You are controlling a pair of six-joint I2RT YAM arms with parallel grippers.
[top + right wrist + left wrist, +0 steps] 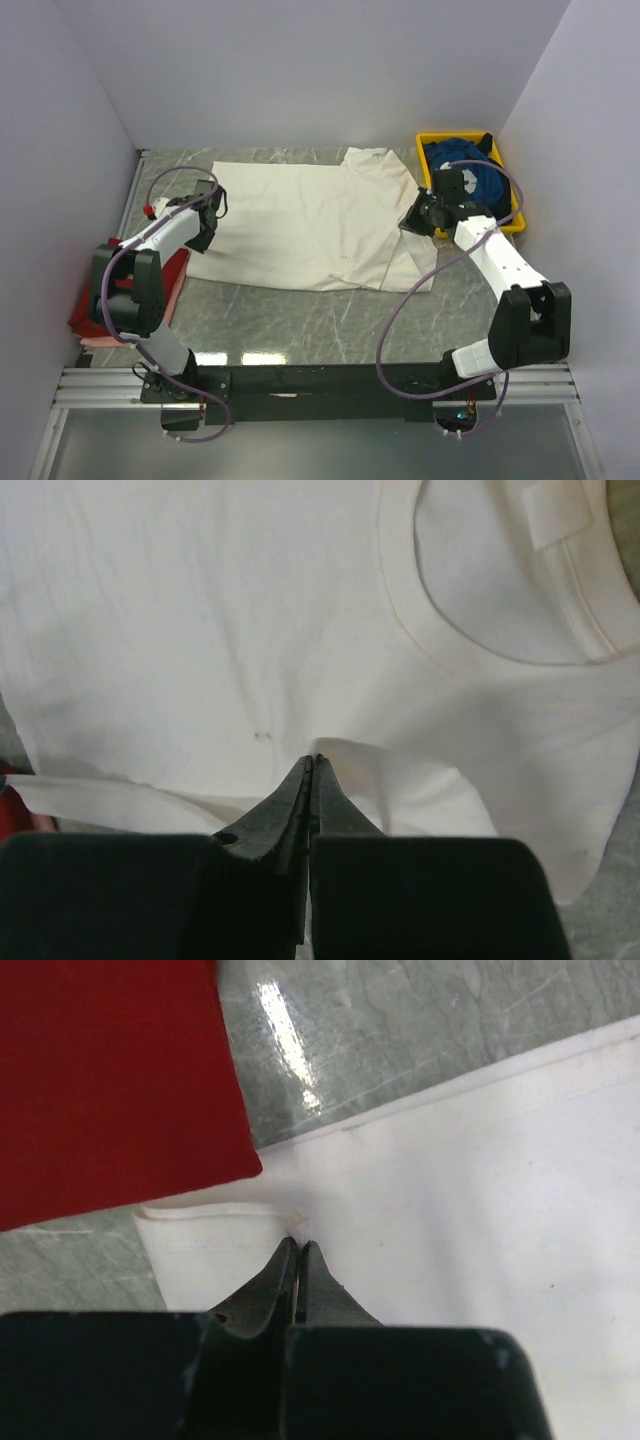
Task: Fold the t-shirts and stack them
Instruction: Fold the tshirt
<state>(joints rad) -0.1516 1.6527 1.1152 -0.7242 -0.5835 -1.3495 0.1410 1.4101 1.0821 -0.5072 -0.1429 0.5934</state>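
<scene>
**tinker_jo:** Where's the shirt relative to the arms? I can't work out which way it lies.

**benchrat:** The cream-white tee point(300, 220) is spread flat on the counter point(300, 320). Its long axis runs side to side across both arms, with the hem toward the left arm and the collar point(395, 590) toward the right. So each arm is nearest its own end, and the cloth stretches out between them.

**tinker_jo:** Are the jaws open?

**benchrat:** Nope, both pairs are together. On the left gripper point(298, 1250) the tips sit right at the hem with a little pucker of white cloth nipped in them. The right gripper point(312, 765) is the same, pinched on a raised fold at the collar end, and the body of the shirt lies straight ahead of it.

**tinker_jo:** So what's the next move?

**benchrat:** My guess is a fold along that long axis, both ends carried the same way together. If one arm gets ahead of the other, the edge will skew.

**tinker_jo:** And the other shirts?

**benchrat:** The dark red tee point(82, 310) lies at the left edge of the counter, just beside the hem. The blue tee point(485, 178) is bunched inside the yellow tray point(455, 137) in the far right corner. Something black also shows in the tray.
</scene>
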